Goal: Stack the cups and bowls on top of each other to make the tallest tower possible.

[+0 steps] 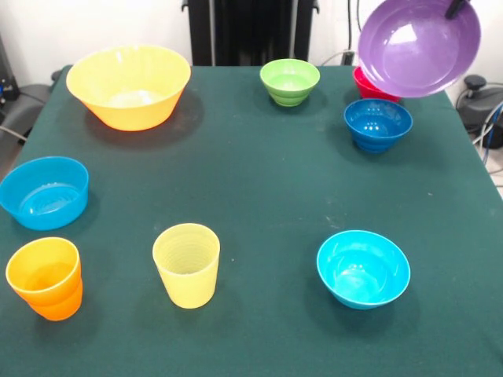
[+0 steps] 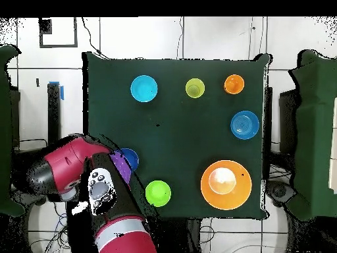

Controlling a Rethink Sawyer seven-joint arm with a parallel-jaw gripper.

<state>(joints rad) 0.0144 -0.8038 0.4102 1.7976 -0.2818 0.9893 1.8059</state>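
Observation:
The wide purple bowl hangs tilted in the air at the far right, its inside facing the front camera. My gripper grips its upper rim at the picture's top edge. Just behind and below it, a red bowl shows only an edge, and what sits in it is hidden. The dark blue bowl stands directly under the purple one. In the overhead view the arm covers the gripper, and only a sliver of the purple bowl shows beside the dark blue bowl.
Standing apart on the green table are the lime green bowl, large yellow-orange bowl, light blue bowl, orange cup, pale yellow cup and cyan bowl.

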